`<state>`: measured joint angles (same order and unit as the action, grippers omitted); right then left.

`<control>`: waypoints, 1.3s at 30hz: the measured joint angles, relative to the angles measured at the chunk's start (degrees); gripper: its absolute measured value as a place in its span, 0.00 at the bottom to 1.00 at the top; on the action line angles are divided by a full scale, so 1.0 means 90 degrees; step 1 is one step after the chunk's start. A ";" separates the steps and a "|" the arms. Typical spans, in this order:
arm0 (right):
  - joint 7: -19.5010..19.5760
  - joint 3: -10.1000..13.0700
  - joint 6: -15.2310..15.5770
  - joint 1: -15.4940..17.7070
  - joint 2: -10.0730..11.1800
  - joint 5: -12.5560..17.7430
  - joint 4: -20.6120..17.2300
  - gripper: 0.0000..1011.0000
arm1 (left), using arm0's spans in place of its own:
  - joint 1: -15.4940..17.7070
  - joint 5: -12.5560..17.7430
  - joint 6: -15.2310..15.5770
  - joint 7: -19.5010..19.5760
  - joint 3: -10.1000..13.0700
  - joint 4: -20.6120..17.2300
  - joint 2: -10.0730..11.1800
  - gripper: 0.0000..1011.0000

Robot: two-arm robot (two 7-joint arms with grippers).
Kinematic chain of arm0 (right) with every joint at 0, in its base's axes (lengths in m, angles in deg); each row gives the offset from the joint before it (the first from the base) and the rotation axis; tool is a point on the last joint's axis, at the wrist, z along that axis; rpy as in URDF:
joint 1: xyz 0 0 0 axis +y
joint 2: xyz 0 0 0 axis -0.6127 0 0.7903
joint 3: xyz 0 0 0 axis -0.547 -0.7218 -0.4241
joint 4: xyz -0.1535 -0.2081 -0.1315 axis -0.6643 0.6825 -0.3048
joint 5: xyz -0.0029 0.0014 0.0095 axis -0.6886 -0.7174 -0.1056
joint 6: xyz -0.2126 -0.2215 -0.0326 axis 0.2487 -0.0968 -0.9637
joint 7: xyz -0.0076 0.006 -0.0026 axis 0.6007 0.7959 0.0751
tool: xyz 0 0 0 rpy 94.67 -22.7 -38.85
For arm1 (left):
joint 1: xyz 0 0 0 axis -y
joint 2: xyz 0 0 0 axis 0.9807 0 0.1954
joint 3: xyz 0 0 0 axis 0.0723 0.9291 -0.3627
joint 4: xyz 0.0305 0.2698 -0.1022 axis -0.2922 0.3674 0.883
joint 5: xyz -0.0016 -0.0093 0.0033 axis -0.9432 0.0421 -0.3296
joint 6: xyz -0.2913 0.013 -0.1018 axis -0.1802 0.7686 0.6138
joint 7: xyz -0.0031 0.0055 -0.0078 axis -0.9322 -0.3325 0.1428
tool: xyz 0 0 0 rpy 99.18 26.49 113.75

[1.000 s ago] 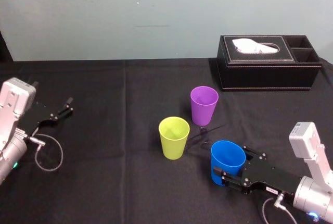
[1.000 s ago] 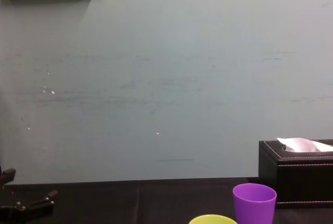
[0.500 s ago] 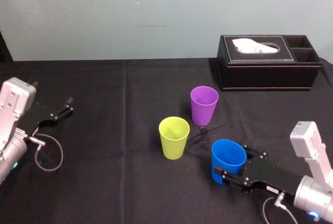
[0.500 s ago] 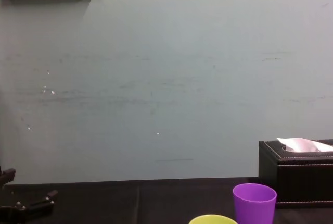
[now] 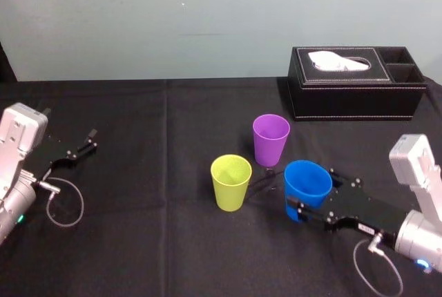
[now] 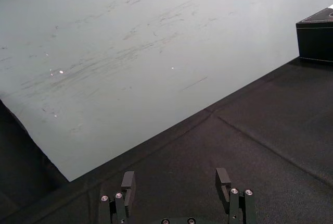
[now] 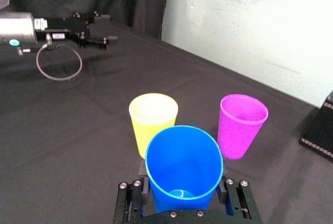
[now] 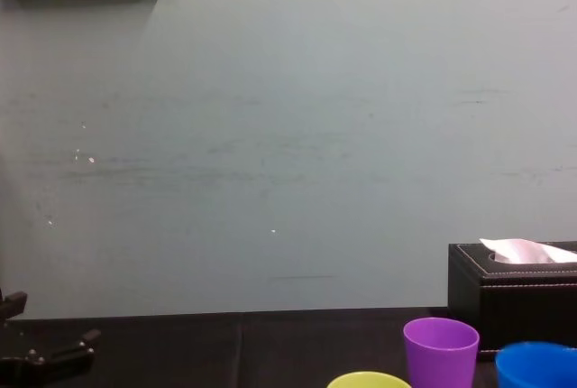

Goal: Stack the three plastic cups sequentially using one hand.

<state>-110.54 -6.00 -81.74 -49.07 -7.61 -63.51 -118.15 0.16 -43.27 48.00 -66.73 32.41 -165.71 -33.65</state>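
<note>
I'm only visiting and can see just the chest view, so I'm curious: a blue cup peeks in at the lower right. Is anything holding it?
Observer: Yes, the right gripper is shut on the blue cup, a finger on each side.
Visitor: Is it inside another cup?
Observer: No. The yellow-green cup and the purple cup both stand empty, apart from it.
Visitor: And the other arm?
Observer: The left gripper is open, holding nothing, far out at the table's left.
</note>
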 joint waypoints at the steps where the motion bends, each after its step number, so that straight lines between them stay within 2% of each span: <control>1: 0.0005 0.0009 0.0039 -0.0021 0.0001 0.0002 -0.0037 0.71 | 0.0000 0.0000 0.0000 0.0000 0.0000 0.0000 0.0000 1.00; 11: 0.0061 -0.0040 0.0421 -0.0473 -0.0092 0.0032 -0.0299 0.71 | 0.0000 0.0000 0.0000 0.0000 0.0000 0.0000 0.0000 1.00; 18: 0.0090 -0.0317 0.0711 -0.0974 -0.0280 -0.0052 -0.0285 0.71 | 0.0000 0.0000 0.0000 0.0000 0.0000 0.0000 0.0000 1.00; 25: 0.0125 -0.0568 0.0911 -0.1299 -0.0449 -0.0125 -0.0226 0.71 | 0.0000 0.0000 0.0000 0.0000 0.0000 0.0000 0.0000 1.00; 39: 0.0198 -0.0940 0.1146 -0.1669 -0.0714 -0.0250 -0.0063 0.71 | 0.0000 0.0000 0.0000 0.0000 0.0000 0.0000 0.0000 1.00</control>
<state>-108.75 -14.46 -71.43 -64.09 -14.03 -65.76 -118.72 0.17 -43.26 48.00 -66.73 32.41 -165.71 -33.65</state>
